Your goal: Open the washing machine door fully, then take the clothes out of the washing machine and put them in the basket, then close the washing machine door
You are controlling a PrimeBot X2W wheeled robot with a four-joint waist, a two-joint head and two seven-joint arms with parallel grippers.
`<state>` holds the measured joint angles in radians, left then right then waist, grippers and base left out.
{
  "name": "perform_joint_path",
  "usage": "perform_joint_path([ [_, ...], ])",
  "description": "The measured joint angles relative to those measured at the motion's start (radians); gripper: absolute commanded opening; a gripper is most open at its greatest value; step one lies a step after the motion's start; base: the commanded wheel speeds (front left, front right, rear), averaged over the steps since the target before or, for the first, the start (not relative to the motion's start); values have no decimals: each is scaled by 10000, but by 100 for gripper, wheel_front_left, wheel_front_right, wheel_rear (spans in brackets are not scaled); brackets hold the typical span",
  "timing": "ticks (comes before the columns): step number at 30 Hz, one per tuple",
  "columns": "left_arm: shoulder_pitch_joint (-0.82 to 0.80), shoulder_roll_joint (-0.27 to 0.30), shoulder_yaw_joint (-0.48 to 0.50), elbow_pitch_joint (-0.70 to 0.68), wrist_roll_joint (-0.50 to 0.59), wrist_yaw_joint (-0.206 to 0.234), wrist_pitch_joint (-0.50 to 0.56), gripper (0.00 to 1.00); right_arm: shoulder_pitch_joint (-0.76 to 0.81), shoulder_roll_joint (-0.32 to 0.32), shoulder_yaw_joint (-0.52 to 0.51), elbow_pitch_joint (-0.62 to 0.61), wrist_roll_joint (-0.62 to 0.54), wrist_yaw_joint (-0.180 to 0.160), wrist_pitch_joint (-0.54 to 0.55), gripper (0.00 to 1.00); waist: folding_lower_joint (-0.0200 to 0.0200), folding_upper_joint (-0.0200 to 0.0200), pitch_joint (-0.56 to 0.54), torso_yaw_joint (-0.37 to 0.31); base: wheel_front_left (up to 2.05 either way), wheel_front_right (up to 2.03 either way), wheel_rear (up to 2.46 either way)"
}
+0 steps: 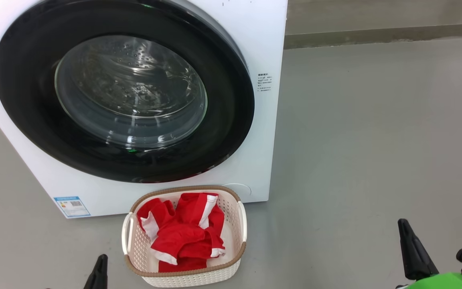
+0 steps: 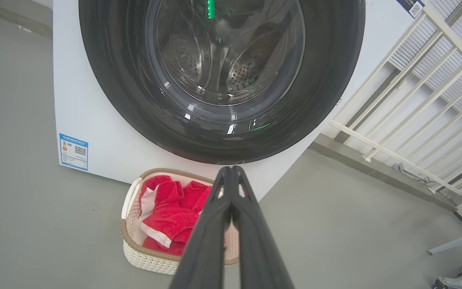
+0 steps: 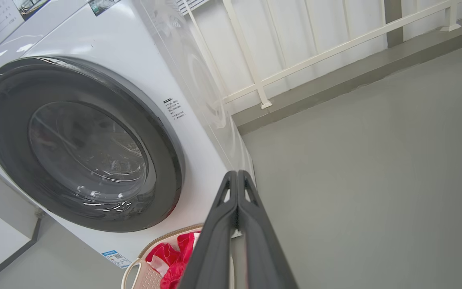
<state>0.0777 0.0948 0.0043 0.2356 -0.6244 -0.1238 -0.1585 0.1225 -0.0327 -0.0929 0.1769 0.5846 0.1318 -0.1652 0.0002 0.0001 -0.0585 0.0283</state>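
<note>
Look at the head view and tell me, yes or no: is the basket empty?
No, red clothes with white trim lie piled inside the basket, which stands before the washing machine.

- The washing machine [image 1: 263,48] stands on the floor [image 1: 375,140], its door [image 1: 30,80] set in its front.
- The basket [image 1: 199,279] sits just before the machine, below the door.
- The clothes [image 1: 187,237] lie in the basket.
- The left gripper [image 1: 98,273] is just left of the basket; the right gripper [image 1: 413,253] is well apart to its right.
</note>
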Motion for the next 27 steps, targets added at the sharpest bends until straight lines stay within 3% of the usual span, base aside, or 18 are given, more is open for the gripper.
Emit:
perform_joint_path([
  [27,-373,-153,234,88,-2777,0,763,0,-483,-2,-140,232,2930,0,790,0,0,0,175,-81,0,0,0],
])
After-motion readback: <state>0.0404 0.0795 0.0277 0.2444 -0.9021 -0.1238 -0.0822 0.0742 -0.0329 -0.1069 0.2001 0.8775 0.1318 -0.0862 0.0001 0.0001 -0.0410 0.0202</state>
